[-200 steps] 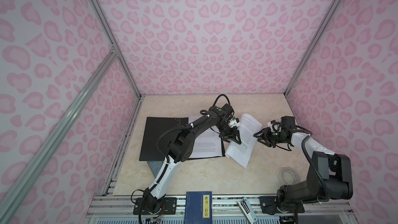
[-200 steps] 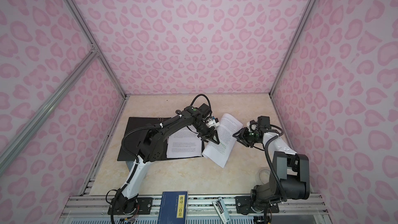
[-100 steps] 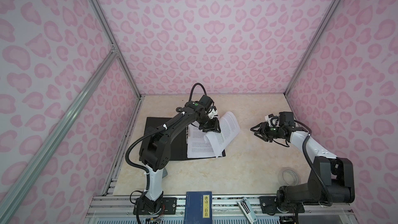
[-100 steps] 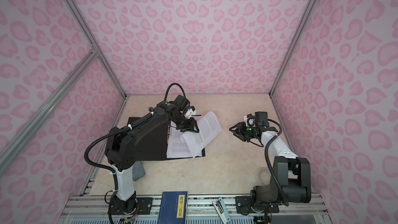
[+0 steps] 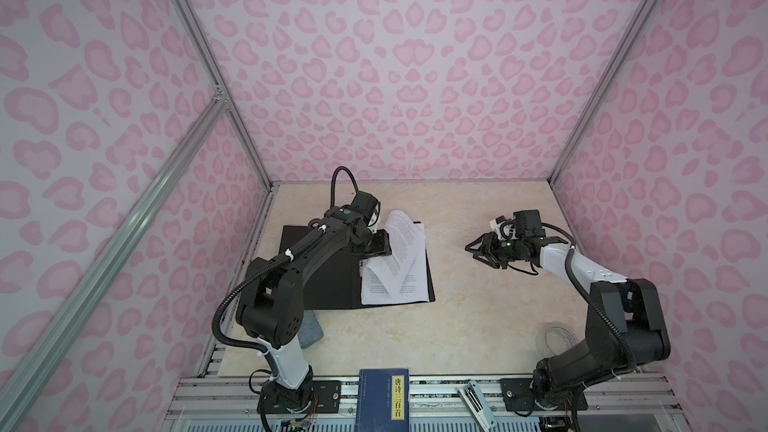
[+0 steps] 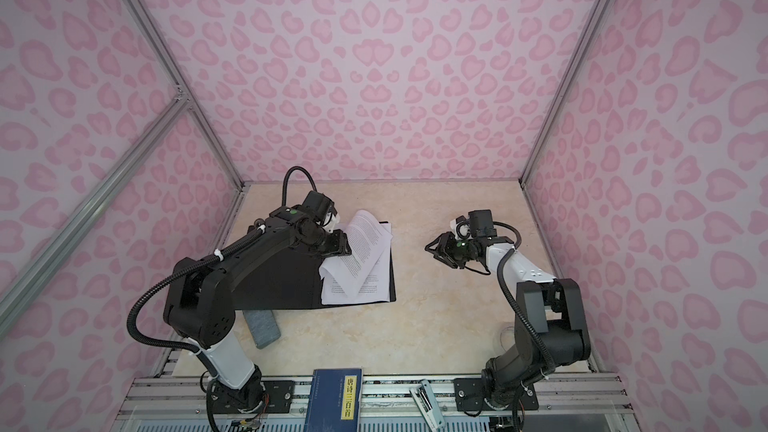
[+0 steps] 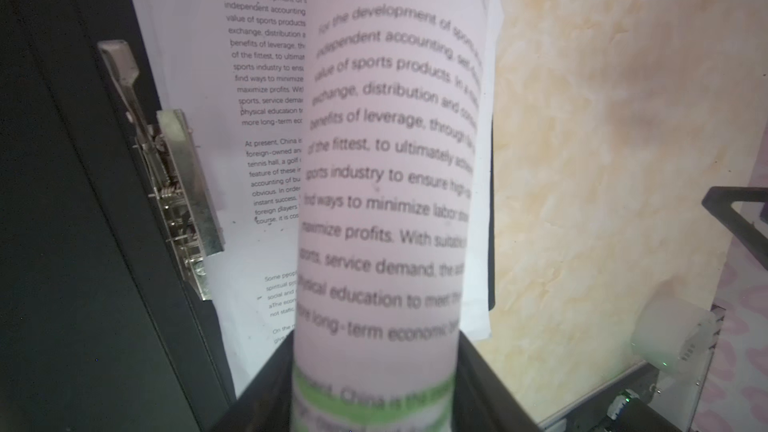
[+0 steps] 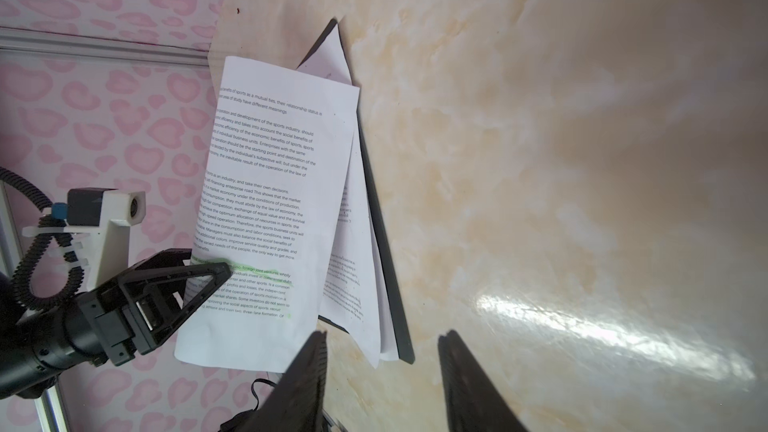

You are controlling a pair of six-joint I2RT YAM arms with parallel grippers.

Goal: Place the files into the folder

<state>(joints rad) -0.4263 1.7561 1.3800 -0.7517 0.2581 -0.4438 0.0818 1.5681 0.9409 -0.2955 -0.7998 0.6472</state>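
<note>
The folder (image 5: 320,284) lies open on the left half of the pale surface (image 5: 457,326), black inside up, with its metal clip (image 7: 183,184) just beside the flat pages. The left claw (image 5: 380,245) reaches over the folder. Its jaws stand apart with a curled page running up between them, but I cannot tell whether they actually pinch it. The files (image 5: 409,288) sit on the folder's right-hand half, flat pages underneath and the raised one arching above them, a green-highlighted band near the claw. Well apart to the right, the right claw (image 5: 473,251) hangs over bare surface, jaws spread, holding nothing.
</note>
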